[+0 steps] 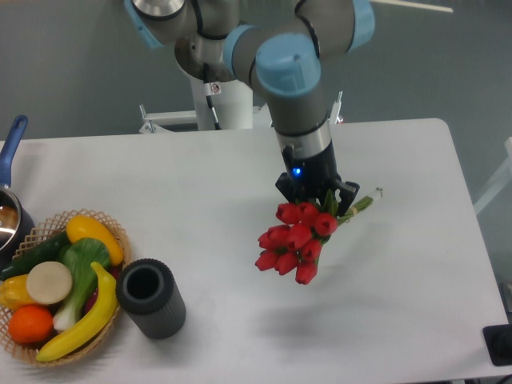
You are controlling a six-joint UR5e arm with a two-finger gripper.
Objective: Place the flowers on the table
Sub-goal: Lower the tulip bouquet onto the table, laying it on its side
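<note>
Down at the front-left edge of the counter (416,304) you've got the black cylinder (150,298) and the fruit basket (60,284), both well apart from the action, so no worries there. Nearer the middle, the flowers (294,242) hang off the gripper (318,194), with the red heads lowest and toward the camera-left, and the green stem ends poking out up and to the right past the jaws. So the long axis runs on a diagonal, tilted, not flat yet. The jaws look clamped on the stems just behind the heads, though the blooms hide the actual contact. There's a shadow on the counter below the bunch, so I'd guess it isn't touching down yet. The arm comes in from the back, wrist pointing down and leaning a bit. You'd probably want to lower and lay that axis flatter before letting go.
</note>
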